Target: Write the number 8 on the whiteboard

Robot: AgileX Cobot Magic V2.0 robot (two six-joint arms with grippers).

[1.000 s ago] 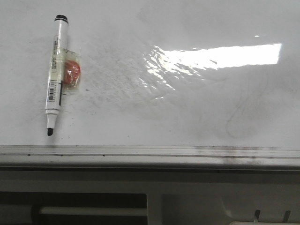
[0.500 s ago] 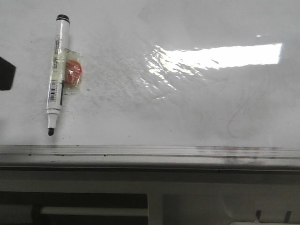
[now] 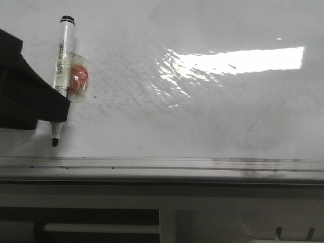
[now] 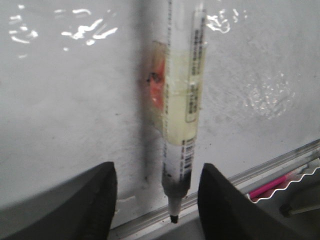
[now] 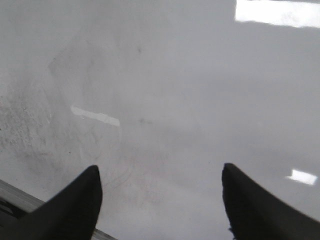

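A black-tipped marker [image 3: 63, 76] lies on the whiteboard [image 3: 202, 111], straddled by the left gripper [image 4: 157, 200] with jaws spread for grasping. Right gripper [image 5: 160, 200] jaws are likewise spread, empty.

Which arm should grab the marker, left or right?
Left, likely. The left gripper is open and straddles the marker, which lies uncapped on the whiteboard at the robot's left. The right gripper is open over bare board, with no marker in its view.
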